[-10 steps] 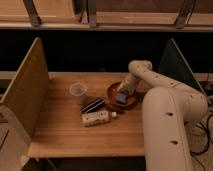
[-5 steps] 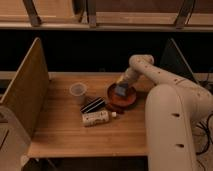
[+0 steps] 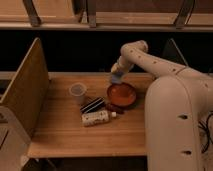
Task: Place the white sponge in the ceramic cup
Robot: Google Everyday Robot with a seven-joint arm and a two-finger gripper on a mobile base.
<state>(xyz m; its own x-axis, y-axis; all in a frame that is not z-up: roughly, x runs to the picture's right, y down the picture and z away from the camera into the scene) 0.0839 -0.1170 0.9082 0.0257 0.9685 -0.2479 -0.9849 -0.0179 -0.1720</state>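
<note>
One gripper (image 3: pixel 117 74), white sponge (image 3: pixel 116 79) aloft.
We see it apparently clamped on the sponge above the orange-brown bowl (image 3: pixel 126 96) rim, ceramic cup (image 3: pixel 77 90) apart.

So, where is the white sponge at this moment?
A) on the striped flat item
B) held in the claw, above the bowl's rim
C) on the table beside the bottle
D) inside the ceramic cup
B: the white sponge sits in the claw over the far rim of the bowl, apart from the ceramic cup.
</note>
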